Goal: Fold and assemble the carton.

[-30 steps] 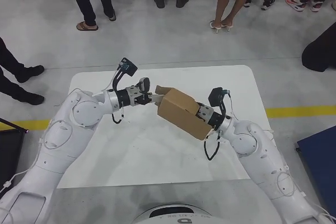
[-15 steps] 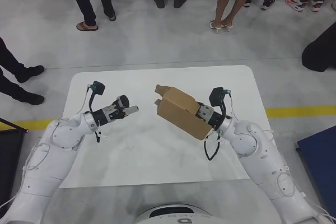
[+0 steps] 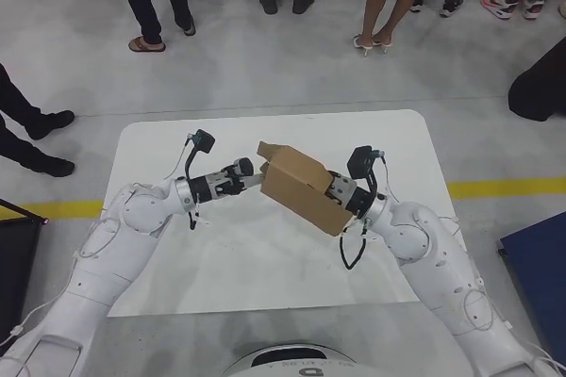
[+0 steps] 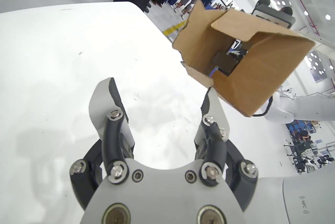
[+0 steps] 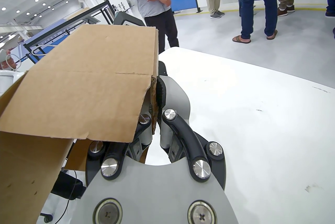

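Jaws spread wide and empty, your left gripper (image 4: 160, 90) sits just beside the open end of the cardboard carton (image 4: 261, 65), one jaw close against a lower flap edge; whether it touches is not clear. A second ago that gripper was at this same end. Half a second ago it had drawn well back across the white table (image 3: 264, 273), and now it has come in again. Your right gripper (image 5: 157, 86) has its jaws clamped narrow on the carton's far wall, holding the box tilted above the table, barely shifted throughout. The near end flaps stand unclosed, one sticking outward, so the return reads as a fresh try at folding them.
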You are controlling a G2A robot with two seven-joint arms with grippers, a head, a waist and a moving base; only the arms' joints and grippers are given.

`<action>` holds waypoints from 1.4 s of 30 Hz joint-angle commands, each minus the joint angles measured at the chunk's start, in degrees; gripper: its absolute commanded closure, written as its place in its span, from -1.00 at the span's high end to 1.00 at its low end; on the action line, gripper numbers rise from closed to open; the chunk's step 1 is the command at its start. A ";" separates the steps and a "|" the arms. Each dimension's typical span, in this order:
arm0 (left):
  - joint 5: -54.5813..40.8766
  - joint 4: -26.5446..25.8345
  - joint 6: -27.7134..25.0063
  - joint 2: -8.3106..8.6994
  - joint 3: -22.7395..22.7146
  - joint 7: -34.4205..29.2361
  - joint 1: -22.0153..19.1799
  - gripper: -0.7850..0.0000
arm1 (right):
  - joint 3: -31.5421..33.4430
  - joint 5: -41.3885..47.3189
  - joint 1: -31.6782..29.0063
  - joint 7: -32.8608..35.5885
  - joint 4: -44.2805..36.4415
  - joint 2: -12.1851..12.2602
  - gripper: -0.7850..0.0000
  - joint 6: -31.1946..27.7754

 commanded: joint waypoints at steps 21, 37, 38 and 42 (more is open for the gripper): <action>0.23 3.56 -0.56 -1.22 1.96 0.38 -3.34 1.00 | -0.18 -0.04 -0.21 -0.20 0.54 -0.14 -1.00 1.09; -22.53 6.98 -9.10 0.00 -4.90 -0.68 2.05 1.00 | 0.59 1.48 -0.81 -0.95 1.30 -0.08 -1.00 -0.13; -27.44 6.97 -9.39 -0.01 -4.66 -3.49 1.90 1.00 | 0.66 1.66 -0.73 -0.83 1.50 -0.07 -1.00 -0.31; -38.38 6.80 -7.75 -0.16 -3.29 -10.92 1.51 1.00 | 0.91 2.96 -0.12 -0.29 2.65 -0.09 -1.00 -0.51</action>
